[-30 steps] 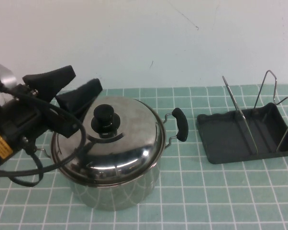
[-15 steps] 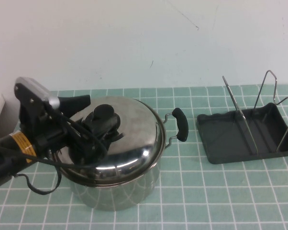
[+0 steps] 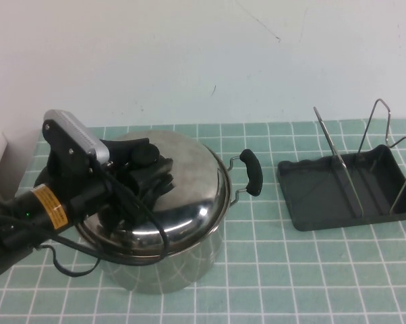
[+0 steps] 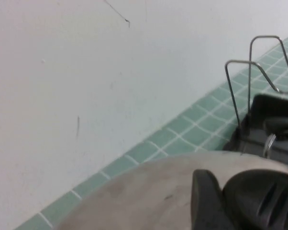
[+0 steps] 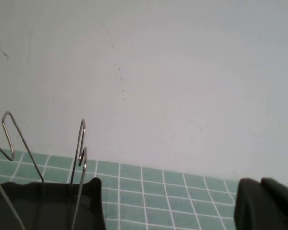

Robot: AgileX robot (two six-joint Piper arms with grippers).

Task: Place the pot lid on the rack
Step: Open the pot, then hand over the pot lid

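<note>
We had the left gripper point(image 3: 147, 167) over the pot lid point(image 3: 189, 196), fingers clamped around its black knob point(image 3: 146, 155). The lid sat on the pot point(image 3: 164, 260), directly under that gripper. The rack point(image 3: 348, 189) stood well off beyond the pot's handle point(image 3: 251, 173), apart from it. For the right gripper point(image 5: 266, 205), only a dark edge showed near the rack; it was shut, holding nothing.

A steel pot point(image 3: 164, 260) with a black side handle point(image 3: 251, 173) stands on the green-tiled counter point(image 3: 291, 270); white wall point(image 3: 203, 61) behind, seemingly scuffed.
</note>
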